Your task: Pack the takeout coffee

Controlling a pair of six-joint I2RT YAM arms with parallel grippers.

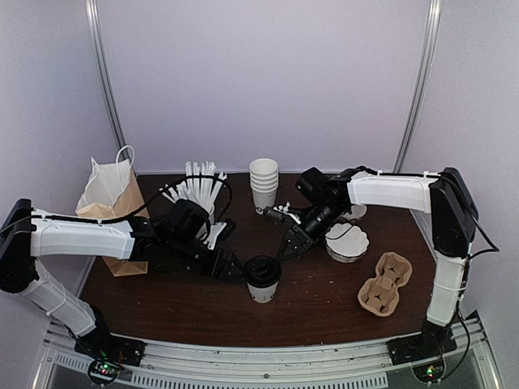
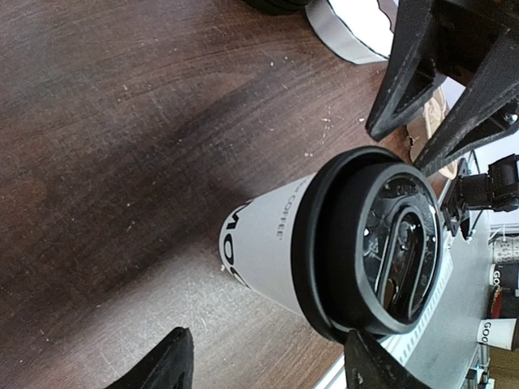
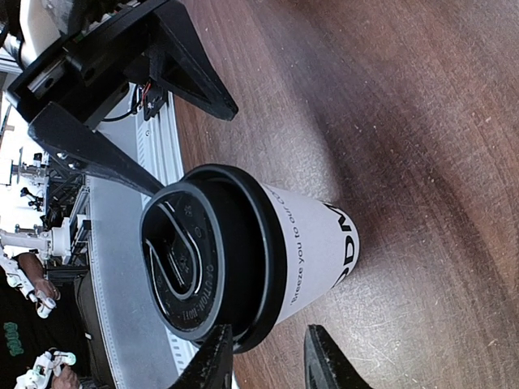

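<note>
Paper bag (image 1: 109, 207) left; straw cup (image 1: 197, 188), cup stack (image 1: 263, 182) behind; carrier (image 1: 385, 284) right.

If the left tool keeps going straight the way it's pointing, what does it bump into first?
Most likely the white coffee cup, black lid on, standing ahead of the open left tool. Depth is unclear.

Dark wood table (image 1: 324, 308); pale lilac walls (image 1: 268, 81); metal corner rails (image 1: 104, 73).
</note>
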